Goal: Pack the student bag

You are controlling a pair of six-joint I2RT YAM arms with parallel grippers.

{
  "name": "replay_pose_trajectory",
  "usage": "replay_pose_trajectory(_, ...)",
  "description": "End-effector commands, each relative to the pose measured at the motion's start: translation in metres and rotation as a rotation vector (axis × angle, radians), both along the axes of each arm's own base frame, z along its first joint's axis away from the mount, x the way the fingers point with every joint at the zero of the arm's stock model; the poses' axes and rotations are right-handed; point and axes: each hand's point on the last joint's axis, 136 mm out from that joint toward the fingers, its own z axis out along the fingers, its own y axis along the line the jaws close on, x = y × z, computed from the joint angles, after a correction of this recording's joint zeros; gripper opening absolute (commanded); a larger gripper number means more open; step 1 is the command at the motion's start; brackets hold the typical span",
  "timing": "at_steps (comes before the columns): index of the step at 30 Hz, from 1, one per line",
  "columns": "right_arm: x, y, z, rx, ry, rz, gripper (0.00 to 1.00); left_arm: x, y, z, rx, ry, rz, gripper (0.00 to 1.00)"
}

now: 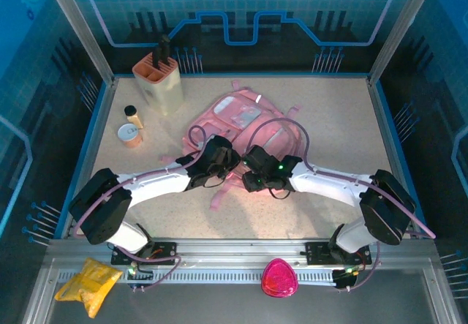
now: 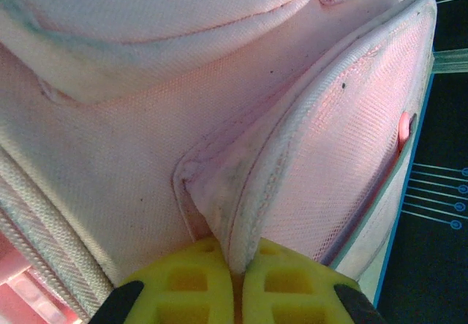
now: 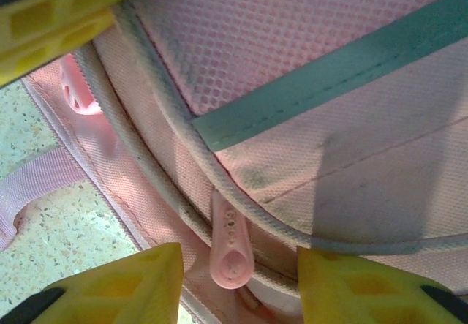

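student bag (image 1: 238, 113) flat, long axis slanting, far left to near right | left jaws pinching it | right jaws apart

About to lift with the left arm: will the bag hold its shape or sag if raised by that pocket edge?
Likely floppy: the bag is soft woven fabric, and its pocket edge is pinched into a fold by the shut left end effector. It would probably sag and drag rather than rise flat. The textured weave looks grippy, so slipping seems unlikely.

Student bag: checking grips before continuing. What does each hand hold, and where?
The left hand pinches the student bag by its mesh pocket's edge; the right hand is open, holding nothing.
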Motion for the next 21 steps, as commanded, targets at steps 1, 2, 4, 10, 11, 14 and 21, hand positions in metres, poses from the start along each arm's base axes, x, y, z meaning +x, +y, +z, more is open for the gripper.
replay_pose_trajectory(1,0.012,0.021,0.028,0.109,-0.066,-0.058,0.37,0.000,-0.037,0.044,-0.180,-0.050,-0.026,0.00)
replay_pose_trajectory(2,0.012,0.024,0.029,0.131,-0.068,-0.059,0.36,-0.001,-0.040,0.045,-0.196,-0.049,-0.022,0.00)
replay_pose_trajectory(4,0.015,0.025,0.032,0.139,-0.086,-0.072,0.36,-0.001,-0.043,0.046,-0.220,-0.049,-0.020,0.00)
replay_pose_trajectory(10,0.033,0.015,0.022,0.062,-0.112,-0.116,0.32,-0.003,-0.049,0.052,-0.247,-0.057,-0.025,0.00)
replay_pose_trajectory(11,0.034,0.016,0.022,0.064,-0.121,-0.119,0.32,-0.004,-0.049,0.054,-0.251,-0.060,-0.026,0.00)
replay_pose_trajectory(14,0.040,0.016,0.023,0.067,-0.161,-0.121,0.28,-0.006,-0.051,0.055,-0.259,-0.064,-0.024,0.00)
replay_pose_trajectory(21,0.043,-0.002,0.028,0.009,-0.202,-0.160,0.13,-0.007,-0.047,0.053,-0.249,-0.068,-0.013,0.00)
